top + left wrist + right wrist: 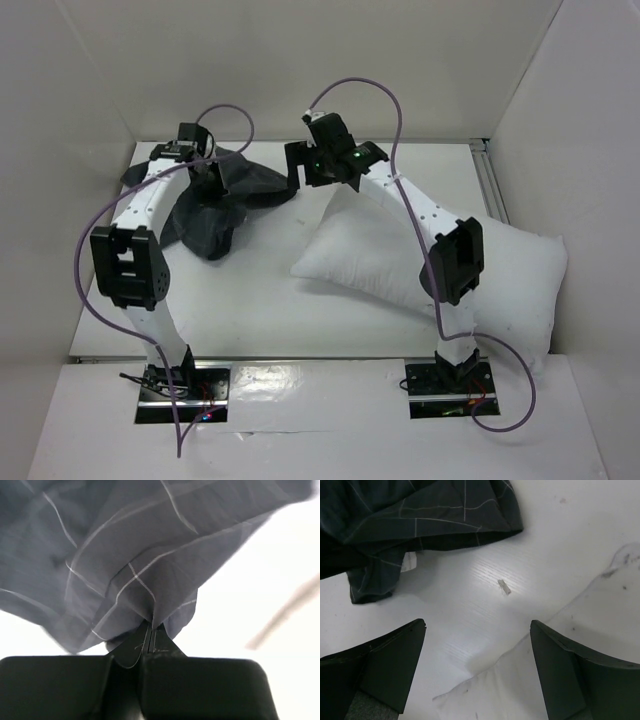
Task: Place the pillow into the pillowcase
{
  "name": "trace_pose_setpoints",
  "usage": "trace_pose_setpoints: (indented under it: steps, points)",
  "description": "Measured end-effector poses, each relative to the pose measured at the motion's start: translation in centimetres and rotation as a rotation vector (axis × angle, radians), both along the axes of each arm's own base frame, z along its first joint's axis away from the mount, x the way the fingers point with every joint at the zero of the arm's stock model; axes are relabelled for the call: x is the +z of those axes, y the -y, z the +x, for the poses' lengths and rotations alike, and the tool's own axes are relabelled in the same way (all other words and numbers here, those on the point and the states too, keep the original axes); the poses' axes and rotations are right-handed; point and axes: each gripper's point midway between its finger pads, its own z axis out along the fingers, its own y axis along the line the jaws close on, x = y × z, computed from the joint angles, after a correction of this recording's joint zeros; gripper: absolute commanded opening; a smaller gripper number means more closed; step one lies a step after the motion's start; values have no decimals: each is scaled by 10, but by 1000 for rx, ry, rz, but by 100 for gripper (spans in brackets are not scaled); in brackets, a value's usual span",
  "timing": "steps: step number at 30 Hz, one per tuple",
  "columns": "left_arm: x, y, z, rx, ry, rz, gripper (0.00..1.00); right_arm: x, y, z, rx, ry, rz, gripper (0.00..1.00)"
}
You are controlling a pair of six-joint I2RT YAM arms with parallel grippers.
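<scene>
Because the pillowcase [125, 555] hangs limp and light, my left tool [150, 635] pinches a fold; my right tool [477, 630] is spread.

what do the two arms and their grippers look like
Both the left arm and right arm have white links, boxy black joint housings and a looping purple cable. The left gripper and right gripper have matte black wedge-shaped fingers. A green light glows by the right wrist.
</scene>
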Motion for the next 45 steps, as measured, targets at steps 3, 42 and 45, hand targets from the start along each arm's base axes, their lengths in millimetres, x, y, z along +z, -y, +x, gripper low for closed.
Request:
trace_pose_setpoints:
  steps: [3,42,45]
  points:
    - [43,9,-1,-41,92,-46,0,-8,-13,13,24,7,-8,94]
    - [46,20,-72,-171,-7,46,76,-71,-79,43,238,240,-214,0]
    - [29,31,-85,-199,-51,101,65,-52,-62,56,204,257,-196,0]
